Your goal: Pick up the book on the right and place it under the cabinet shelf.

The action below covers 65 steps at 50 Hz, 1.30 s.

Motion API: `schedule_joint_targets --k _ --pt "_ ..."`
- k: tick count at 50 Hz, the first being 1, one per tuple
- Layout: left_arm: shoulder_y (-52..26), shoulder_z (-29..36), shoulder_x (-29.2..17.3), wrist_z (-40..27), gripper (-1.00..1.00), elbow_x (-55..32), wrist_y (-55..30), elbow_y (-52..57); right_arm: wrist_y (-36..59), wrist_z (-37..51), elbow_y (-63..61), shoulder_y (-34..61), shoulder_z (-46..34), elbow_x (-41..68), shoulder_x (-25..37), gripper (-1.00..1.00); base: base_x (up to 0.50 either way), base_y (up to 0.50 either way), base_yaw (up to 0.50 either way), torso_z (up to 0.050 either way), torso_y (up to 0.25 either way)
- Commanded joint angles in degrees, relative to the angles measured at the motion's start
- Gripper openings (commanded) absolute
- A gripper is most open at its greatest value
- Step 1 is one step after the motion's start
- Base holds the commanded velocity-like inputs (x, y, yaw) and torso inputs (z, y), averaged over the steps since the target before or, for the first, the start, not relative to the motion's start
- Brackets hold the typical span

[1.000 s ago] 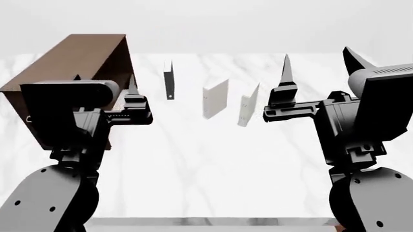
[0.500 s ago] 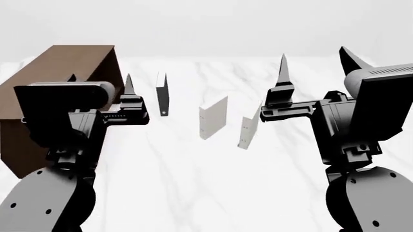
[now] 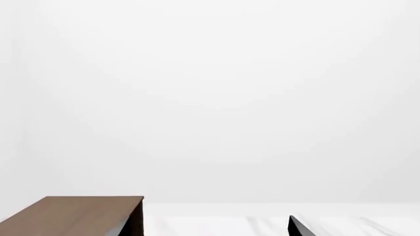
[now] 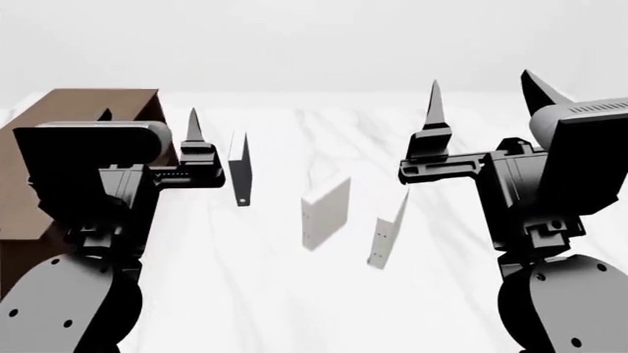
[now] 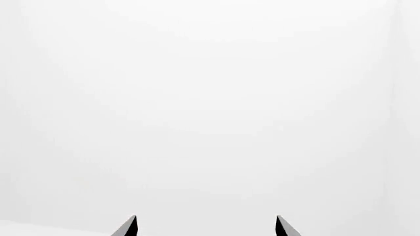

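**Arms raised, nothing picked up yet**

The robot stands at the marble table point(image 4: 294, 309) with both arms held high and pointing forward, well above everything on it. The step in hand looks like the approach: no reach toward the target has begun.

The book point(image 4: 389, 234) stands upright on its edge, the rightmost of three, thin side toward the robot. Just beside it to the left stands the other pale book point(image 4: 326, 213), and farther left the black book point(image 4: 240, 170). The cabinet shelf point(image 4: 69, 158) sits at the table's left side, largely hidden behind the left arm.

The right gripper point(image 4: 483, 92) has its fingers spread wide and holds nothing; the right wrist view shows two fingertips well apart against blank white background. The left gripper point(image 4: 149, 119) also looks spread and empty, with its far finger only partly visible behind the arm.

By my judgement, the next move calls for the right arm to drop and tilt down toward the book, lining its fingers across the slim covers. The pale neighbour stands close, so there is little room, and a nudge could topple either one.
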Motion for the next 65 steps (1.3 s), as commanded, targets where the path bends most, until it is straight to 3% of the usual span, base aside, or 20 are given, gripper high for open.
schedule_joint_targets --k 1,42,45,50,51,54,58,61,65 --pt "-0.07 0.18 -0.33 -0.29 1.00 -0.45 0.26 -0.14 0.16 0.48 -0.16 0.05 -0.02 0.31 0.17 1.00 0.18 0.00 0.00 0.000 0.000" --pt "-1.38 0.88 -0.92 -1.97 1.00 -2.31 -1.32 0.91 3.16 2.00 -2.02 0.85 0.43 1.70 1.06 1.00 0.17 0.00 0.00 0.000 0.001" --pt "-1.23 0.96 -0.98 -2.09 1.00 -2.44 -1.37 1.09 7.64 3.18 -2.32 2.69 2.29 1.95 -0.31 1.00 0.00 0.00 0.00 0.000 0.000" --pt "-1.12 0.99 -1.07 -2.17 1.00 -2.72 -1.29 1.24 25.52 3.03 -4.29 10.64 5.84 3.89 -3.44 1.00 0.00 0.00 0.00 0.000 0.000" --pt "-1.05 1.01 -1.09 -2.19 1.00 -2.75 -1.22 1.22 26.36 4.46 -2.92 11.01 7.12 6.72 -3.39 1.00 0.00 0.00 0.00 0.000 0.000" --pt "-1.01 1.08 -1.15 -2.24 1.00 -2.93 -1.24 1.34 26.36 29.07 7.82 14.36 16.67 32.51 3.40 1.00 0.00 0.00 0.00 0.000 0.000" --pt "-1.13 1.08 -1.28 -2.35 1.00 -3.18 -1.45 1.60 25.56 63.44 18.20 18.45 14.45 66.88 8.74 1.00 0.00 0.00 0.00 0.000 0.000" --pt "-1.15 1.30 -1.39 -2.52 1.00 -3.22 -1.49 1.69 23.50 71.94 22.00 20.35 12.03 89.36 10.90 1.00 0.00 0.00 0.00 0.000 0.000" --pt "-1.47 2.27 -1.68 -3.13 1.00 -3.01 -2.04 2.48 20.90 77.92 26.07 23.59 8.17 96.28 13.46 1.00 0.00 0.00 0.00 0.000 0.000"
